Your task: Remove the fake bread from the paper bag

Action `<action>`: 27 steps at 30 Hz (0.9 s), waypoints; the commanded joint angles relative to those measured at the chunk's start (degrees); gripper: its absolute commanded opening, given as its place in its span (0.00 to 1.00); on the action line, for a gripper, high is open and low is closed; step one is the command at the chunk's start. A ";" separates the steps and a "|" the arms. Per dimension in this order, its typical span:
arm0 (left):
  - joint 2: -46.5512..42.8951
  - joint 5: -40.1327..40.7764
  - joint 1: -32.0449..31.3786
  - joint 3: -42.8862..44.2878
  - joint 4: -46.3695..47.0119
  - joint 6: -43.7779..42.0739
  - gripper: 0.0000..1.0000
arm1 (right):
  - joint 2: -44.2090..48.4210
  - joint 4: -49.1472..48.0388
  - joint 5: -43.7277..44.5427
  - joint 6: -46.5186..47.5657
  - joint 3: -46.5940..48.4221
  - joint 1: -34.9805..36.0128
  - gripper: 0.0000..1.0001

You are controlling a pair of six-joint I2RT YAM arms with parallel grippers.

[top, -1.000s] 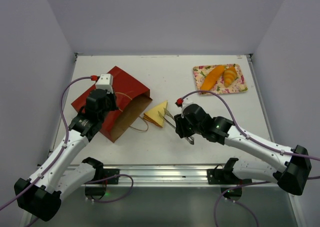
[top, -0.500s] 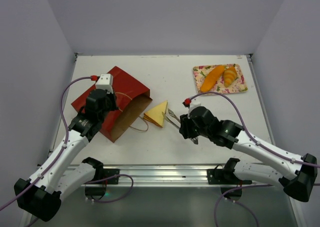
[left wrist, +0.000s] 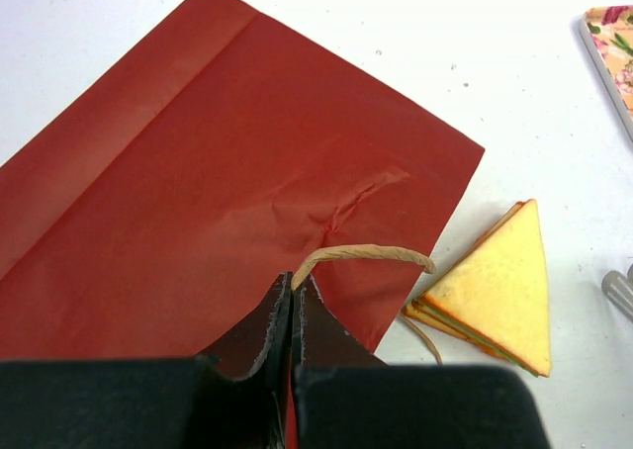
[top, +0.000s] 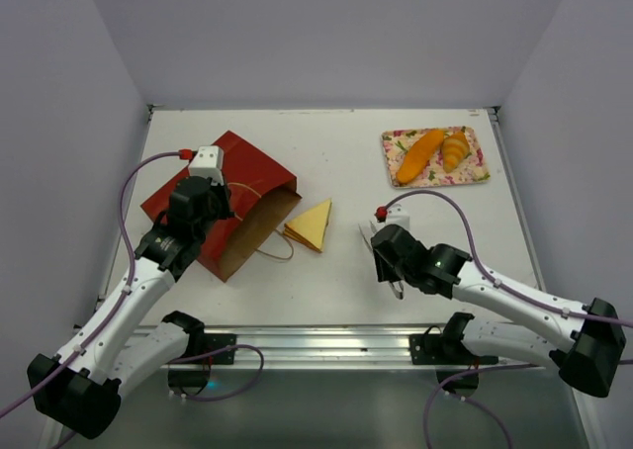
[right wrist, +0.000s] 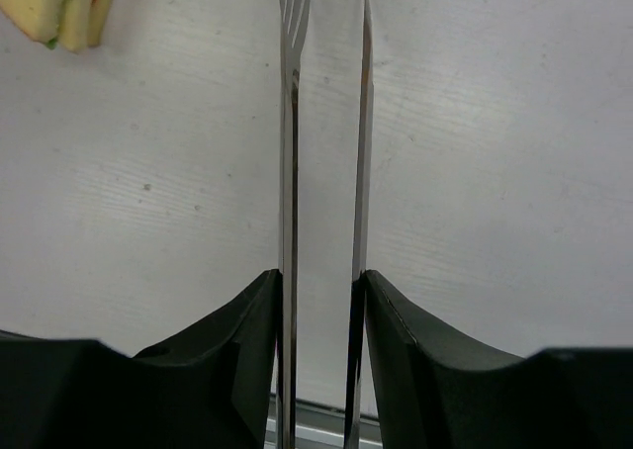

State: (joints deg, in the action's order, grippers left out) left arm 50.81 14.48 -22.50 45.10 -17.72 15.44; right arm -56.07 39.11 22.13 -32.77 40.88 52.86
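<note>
Three lilac walls, white table, left tool pinching bag, right tool gripping tongs

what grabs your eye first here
The big red paper bag lies flat at the left, its handle pinched by the left tool, with a triangular sandwich just outside its mouth. Far right, a flowered tray holds a croissant and a long orange roll; the right tool grips metal tongs.

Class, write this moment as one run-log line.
left gripper: shut on paper bag handle | right gripper: shut on tongs, off bread | fake bread: on table, outside bag
</note>
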 commanded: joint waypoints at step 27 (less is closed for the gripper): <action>-1.15 -1.30 0.53 0.34 2.07 0.11 0.00 | -18.46 -14.06 1.78 -6.51 -4.76 0.05 0.40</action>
State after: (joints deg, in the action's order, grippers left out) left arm 50.41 13.65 -22.50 45.10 -17.69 15.44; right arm -74.54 28.69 23.81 -37.36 36.05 52.86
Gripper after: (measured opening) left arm 0.012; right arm 0.408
